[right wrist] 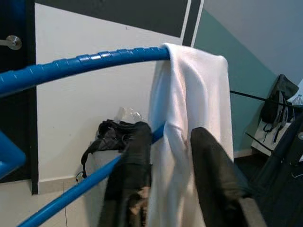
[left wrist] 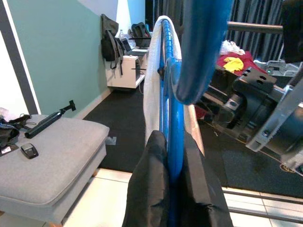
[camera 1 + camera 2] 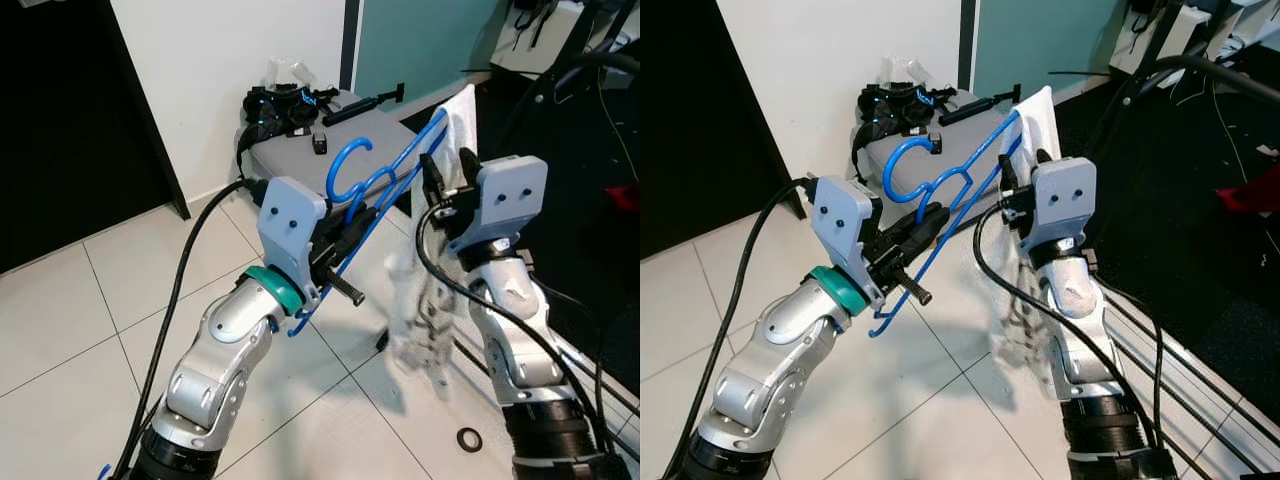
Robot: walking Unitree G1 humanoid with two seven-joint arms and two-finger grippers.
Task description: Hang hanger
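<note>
Your blue plastic hanger (image 3: 385,180) is up in the air between the two arms, tilted, its hook toward the grey ottoman (image 3: 340,140) behind it. A white cloth (image 3: 462,120) is draped over the hanger's far shoulder and hangs down beside the right arm. Your left gripper (image 3: 345,240) has its black fingers (image 2: 151,189) closed on the hanger's bars near the neck. Your right gripper (image 3: 432,185) is at the cloth end; its fingers (image 1: 130,175) straddle the cloth and the lower bar, apart, and you cannot tell if they pinch anything. On the ottoman behind the hanger lie a black tangle of gear (image 3: 280,108) and a black stick-like tool (image 3: 360,105). White floor tiles (image 3: 80,330) lie below the hanger.
</note>
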